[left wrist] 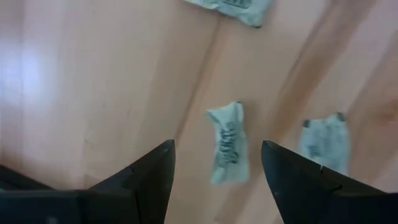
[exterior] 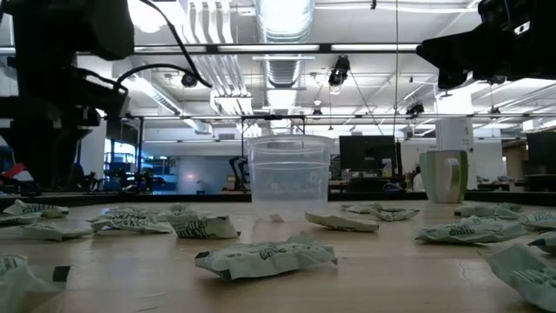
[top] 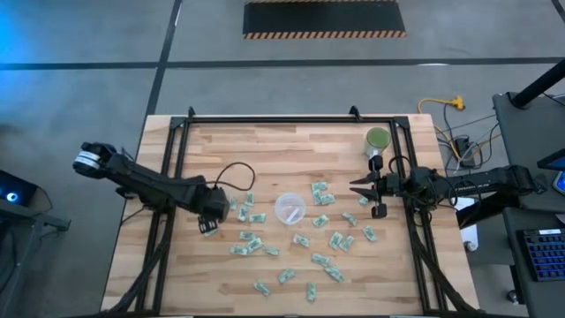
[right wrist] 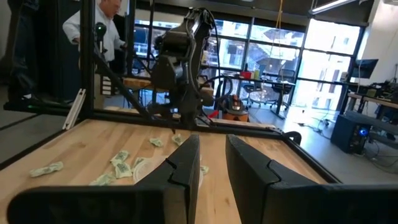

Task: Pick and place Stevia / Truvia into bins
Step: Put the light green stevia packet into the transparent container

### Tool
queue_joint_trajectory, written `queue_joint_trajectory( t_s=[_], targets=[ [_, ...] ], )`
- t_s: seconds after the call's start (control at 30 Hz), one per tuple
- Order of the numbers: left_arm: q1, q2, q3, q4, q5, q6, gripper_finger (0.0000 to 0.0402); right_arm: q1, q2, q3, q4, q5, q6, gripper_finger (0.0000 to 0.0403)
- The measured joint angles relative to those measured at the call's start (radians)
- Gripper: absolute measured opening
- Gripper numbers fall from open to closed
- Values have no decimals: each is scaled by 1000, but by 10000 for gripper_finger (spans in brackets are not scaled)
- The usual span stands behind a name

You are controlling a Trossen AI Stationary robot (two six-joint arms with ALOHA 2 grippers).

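About two dozen Stevia packets (top: pixel 319 188), one clear bin (top: pixel 290 208), one green mug (top: pixel 378 140), two arms

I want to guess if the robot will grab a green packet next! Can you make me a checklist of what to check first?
1. Left hand open: ok, its fingers stand apart.
2. A packet lined up between those fingers: ok, seen in the left wrist view, lying flat on the wood.
3. Left hand low enough to grab: not yet, it is still a little way above the table.
4. Clear cup upright and ready: ok, it stands mid-table, open side up.
5. Cup has room: ok, it looks empty in the low view.
6. Right hand out of the way: ok, it hangs near the green mug, holding nothing.
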Motion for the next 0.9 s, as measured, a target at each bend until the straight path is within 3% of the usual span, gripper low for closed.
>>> queue_joint_trajectory(
  t_s=[0.57,0.9],
  targets=[
    [-8,-6,-150,151,46,-29,217,0,0,0,3,0,2,68],
    [-8,-4,-157,158,73,-27,123,0,0,1,5,2,2,68]
  ],
)
